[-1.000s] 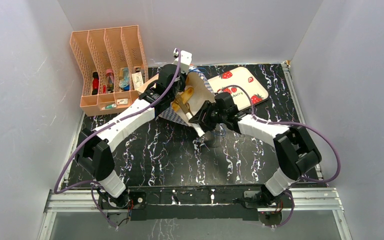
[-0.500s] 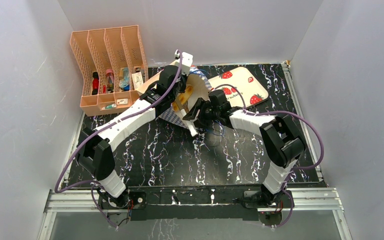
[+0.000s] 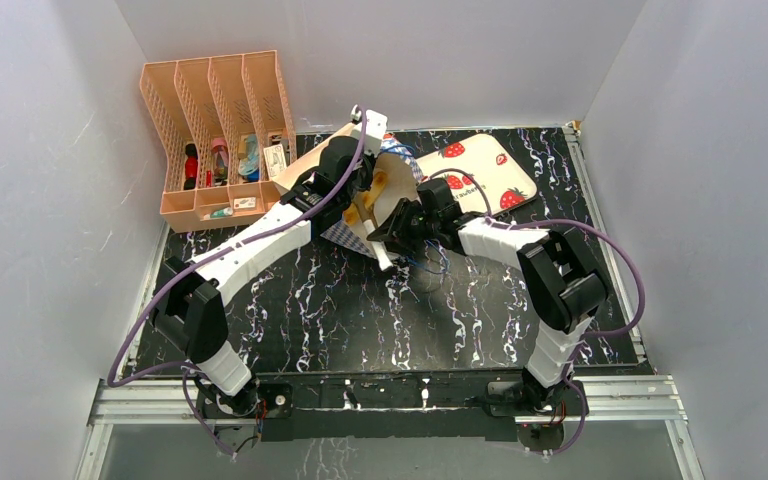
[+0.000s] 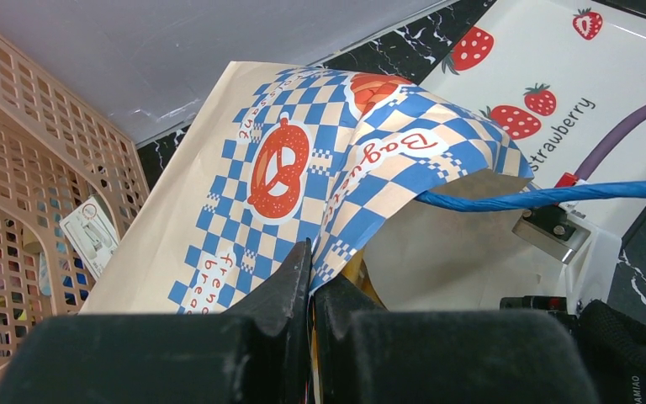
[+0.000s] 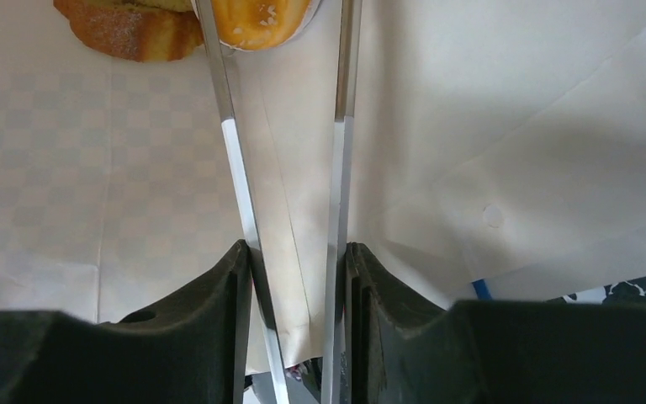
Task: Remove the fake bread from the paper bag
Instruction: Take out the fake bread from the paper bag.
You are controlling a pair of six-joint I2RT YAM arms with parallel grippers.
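Left gripper [image 4: 309, 252] pinches the checkered brown paper bag [image 4: 269, 168]. The orange-glazed fake bread [image 5: 256, 17] sits at twelve o'clock between the tips of the tongs in the right gripper [image 5: 279, 34]; grip unclear.

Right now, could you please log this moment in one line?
left gripper: shut on bag rim | right gripper: holding tongs, tips inside bag, astride loaf, grip unclear

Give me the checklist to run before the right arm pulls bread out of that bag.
1. Left gripper pinching the paper bag at its rim: ok.
2. Bag mouth open enough for the right arm: ok.
3. Orange-glazed loaf sits between the blades of the tongs in the right gripper: ok.
4. Blades clamped firmly on that loaf: cannot tell.
5. Brown piece lies outside the blades: ok.
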